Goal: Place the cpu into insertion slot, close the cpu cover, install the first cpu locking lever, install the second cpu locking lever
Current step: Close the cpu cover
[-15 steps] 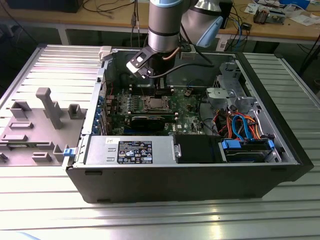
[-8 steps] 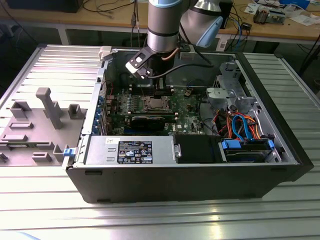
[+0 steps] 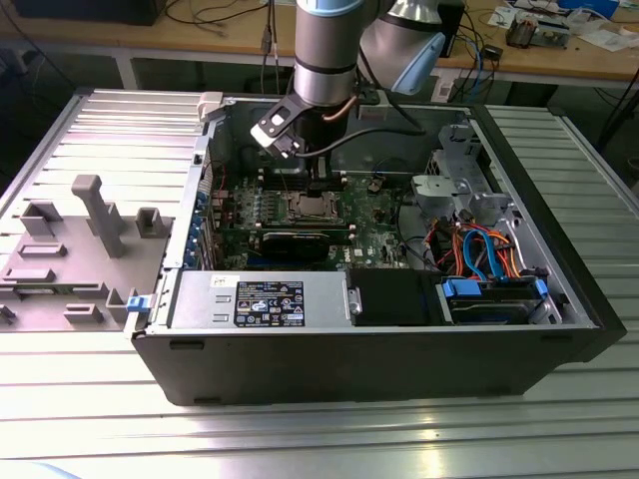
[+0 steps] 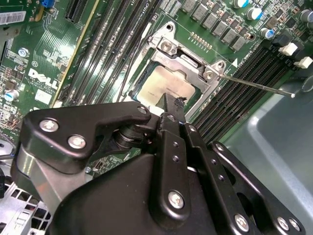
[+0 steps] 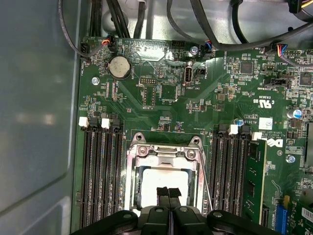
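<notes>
CPU [image 5: 152,178] is seated and cover [image 5: 164,152] is lowered over it; hand [image 5: 168,191], clenched empty, is held over both. One lever [image 4: 254,84] is seen unlatched; locking is judged outstanding.

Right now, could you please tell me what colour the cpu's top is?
The cpu top is dull silver, clearest in the second wrist view.

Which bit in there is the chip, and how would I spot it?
Look inside the computer case at the green motherboard. Midway between two banks of long black memory slots sits a metal-framed square socket; the cpu is the flat, dull silver square inside it, the only plain pale surface there.
</notes>
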You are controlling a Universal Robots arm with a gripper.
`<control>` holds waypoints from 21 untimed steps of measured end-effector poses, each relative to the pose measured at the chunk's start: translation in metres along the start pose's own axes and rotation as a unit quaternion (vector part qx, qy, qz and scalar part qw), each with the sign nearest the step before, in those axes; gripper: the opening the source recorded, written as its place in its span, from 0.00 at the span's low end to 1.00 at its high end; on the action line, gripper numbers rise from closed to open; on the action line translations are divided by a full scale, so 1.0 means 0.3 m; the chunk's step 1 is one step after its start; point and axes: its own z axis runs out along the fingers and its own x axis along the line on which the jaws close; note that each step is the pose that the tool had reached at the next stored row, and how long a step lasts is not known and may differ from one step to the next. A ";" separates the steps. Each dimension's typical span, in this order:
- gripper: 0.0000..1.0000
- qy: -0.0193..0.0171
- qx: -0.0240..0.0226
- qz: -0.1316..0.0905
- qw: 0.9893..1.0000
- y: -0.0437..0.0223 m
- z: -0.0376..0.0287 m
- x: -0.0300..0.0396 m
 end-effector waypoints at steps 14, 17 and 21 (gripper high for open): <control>0.11 0.000 0.000 -0.001 1.000 -0.058 0.035 0.003; 0.11 0.001 0.000 -0.002 1.000 -0.074 0.049 0.004; 0.11 0.001 0.000 -0.003 1.000 -0.082 0.061 0.005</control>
